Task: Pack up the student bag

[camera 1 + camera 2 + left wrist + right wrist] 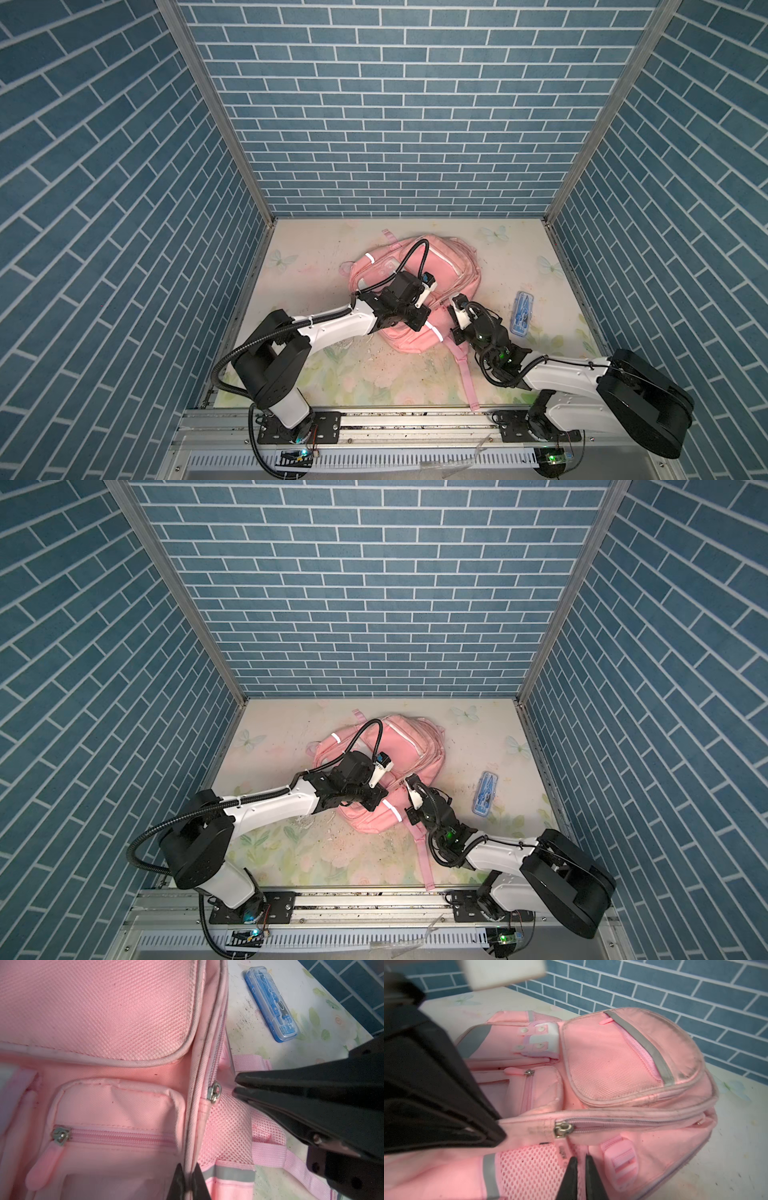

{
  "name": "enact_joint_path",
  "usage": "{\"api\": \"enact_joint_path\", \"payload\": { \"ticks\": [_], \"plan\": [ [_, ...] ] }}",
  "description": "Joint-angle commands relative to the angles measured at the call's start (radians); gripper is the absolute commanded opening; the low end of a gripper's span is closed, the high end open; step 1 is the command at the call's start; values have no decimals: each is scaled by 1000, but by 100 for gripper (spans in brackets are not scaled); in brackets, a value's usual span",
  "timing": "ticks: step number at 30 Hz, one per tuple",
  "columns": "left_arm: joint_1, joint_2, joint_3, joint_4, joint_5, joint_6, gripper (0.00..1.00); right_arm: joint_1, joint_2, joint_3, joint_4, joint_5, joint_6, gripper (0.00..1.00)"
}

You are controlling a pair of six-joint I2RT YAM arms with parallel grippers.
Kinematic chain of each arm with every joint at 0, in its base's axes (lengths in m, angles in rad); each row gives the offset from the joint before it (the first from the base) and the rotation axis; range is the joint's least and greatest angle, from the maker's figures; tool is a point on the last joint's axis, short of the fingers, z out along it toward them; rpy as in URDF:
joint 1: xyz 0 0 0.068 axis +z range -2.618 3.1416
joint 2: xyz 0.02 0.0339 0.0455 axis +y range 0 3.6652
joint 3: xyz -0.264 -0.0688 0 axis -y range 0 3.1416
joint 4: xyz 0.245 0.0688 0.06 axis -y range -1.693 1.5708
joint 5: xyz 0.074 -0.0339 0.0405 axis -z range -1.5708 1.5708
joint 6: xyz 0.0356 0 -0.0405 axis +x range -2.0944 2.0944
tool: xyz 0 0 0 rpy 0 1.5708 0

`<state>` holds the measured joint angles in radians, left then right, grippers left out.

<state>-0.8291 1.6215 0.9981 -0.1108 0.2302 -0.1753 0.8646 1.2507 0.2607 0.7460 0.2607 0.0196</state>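
- The student bag [451,259] [409,746], a pink backpack, lies front side up near the middle of the flower-printed table [316,374], between the two arms in both top views.
- One pink strap [467,374] trails from the bag toward the table's near edge.
- The left gripper [188,1181] reaches over the bag from the left. Its jaws are closed on the bag's piped seam, which runs up between the two fingertips in the left wrist view.
- In the right wrist view the same gripper appears as a black wedge whose tip presses into the pink fabric just beside the zipper slider [562,1129].
- The right gripper [580,1172] [235,1085] comes in from the right at the bag's side, over the mesh side pocket [529,1167].
- Its jaws stand nearly together, leaving only a thin slit. The tips sit just beside the metal slider [215,1093], and whether they pinch anything cannot be told.
- The main zipper [633,1123] appears closed along the length that shows.
- A small front pocket [116,1118] has its own closed zipper, with a pink pull tab hanging from it.
- A blue plastic case [523,313] [486,793] [271,1004] with a clear lid lies flat on the table to the right of the bag, apart from it and from both grippers.
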Motion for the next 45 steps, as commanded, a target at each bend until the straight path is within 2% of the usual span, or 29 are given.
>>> {"api": "enact_joint_path", "payload": {
  "ticks": [1,2,6,16,22,28,30,36,45],
  "plan": [
    [-1,-35,25,27,31,-11,0,-1,-5,-24,35,-64,-60,28],
    [-1,-34,31,28,36,-15,0,-1,0,-24,40,-45,-62,34],
    [-2,-30,41,34,57,-36,0,-1,22,-16,64,3,-78,40],
    [-2,-30,31,47,73,-57,0,5,169,40,190,-11,-134,42],
    [-2,-27,17,60,82,-65,0,19,235,60,279,19,-162,35],
    [-1,-26,12,61,81,-70,0,21,265,72,297,51,-155,12],
    [0,-30,10,56,77,-65,0,20,252,58,306,40,-147,8],
    [20,-56,-9,36,70,-62,0,9,175,33,237,-48,-113,8],
    [32,-95,-48,32,69,-67,0,-5,133,28,158,11,-99,16]
  ]
}}
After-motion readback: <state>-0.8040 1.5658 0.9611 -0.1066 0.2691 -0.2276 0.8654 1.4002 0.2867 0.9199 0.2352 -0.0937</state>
